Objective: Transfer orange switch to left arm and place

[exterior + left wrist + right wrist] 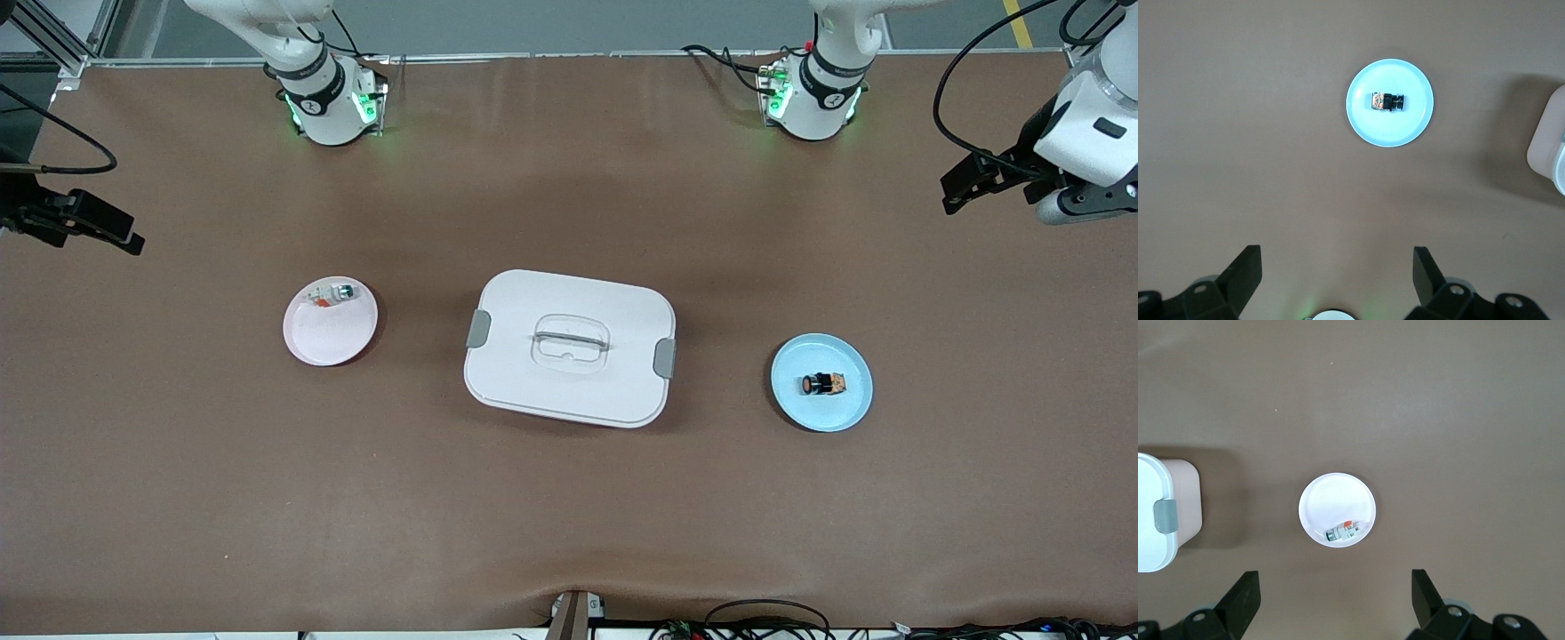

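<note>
1. Switch [823,384] lies on its side on the pink plate, left of centre in the front view, toward the right arm's end of the tabletop [569,516].
2. Left gripper [1337,272] hangs high over bare tabletop at the front view's right edge, fingers wide apart, empty; right gripper [1335,593] hangs at that view's left edge, likewise spread and empty.
3. Risk: the switch is tiny and round-ended, so an off-centre pinch could roll it off the plate.
4. Risk: the box [569,347] sits mid-frame between the plates; a low handover path would clip its lid.
5. Blue plate, right of centre, carries a black and copper part, a possible wrong target.
</note>
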You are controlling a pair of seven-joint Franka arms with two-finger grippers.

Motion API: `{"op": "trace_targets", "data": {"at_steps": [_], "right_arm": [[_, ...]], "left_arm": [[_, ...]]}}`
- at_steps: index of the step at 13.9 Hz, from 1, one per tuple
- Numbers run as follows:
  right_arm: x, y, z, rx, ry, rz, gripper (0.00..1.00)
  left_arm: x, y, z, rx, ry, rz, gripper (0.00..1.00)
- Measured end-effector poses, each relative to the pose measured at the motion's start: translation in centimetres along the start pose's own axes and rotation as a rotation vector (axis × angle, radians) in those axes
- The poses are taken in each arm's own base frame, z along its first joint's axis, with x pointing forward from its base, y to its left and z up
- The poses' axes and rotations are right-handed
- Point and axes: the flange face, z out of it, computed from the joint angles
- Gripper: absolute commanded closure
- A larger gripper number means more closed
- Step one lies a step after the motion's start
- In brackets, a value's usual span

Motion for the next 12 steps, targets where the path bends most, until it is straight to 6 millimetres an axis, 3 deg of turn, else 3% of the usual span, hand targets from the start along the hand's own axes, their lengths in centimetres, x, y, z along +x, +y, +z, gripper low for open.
{"op": "trace_targets", "data": {"at_steps": [12], "right_arm": [[0.05,-0.23,-0.05,0.000,0.007,-0.013,0.00]], "left_arm": [[-0.19,0.80,-0.23,-0.038,-0.006,0.088,0.00]]}}
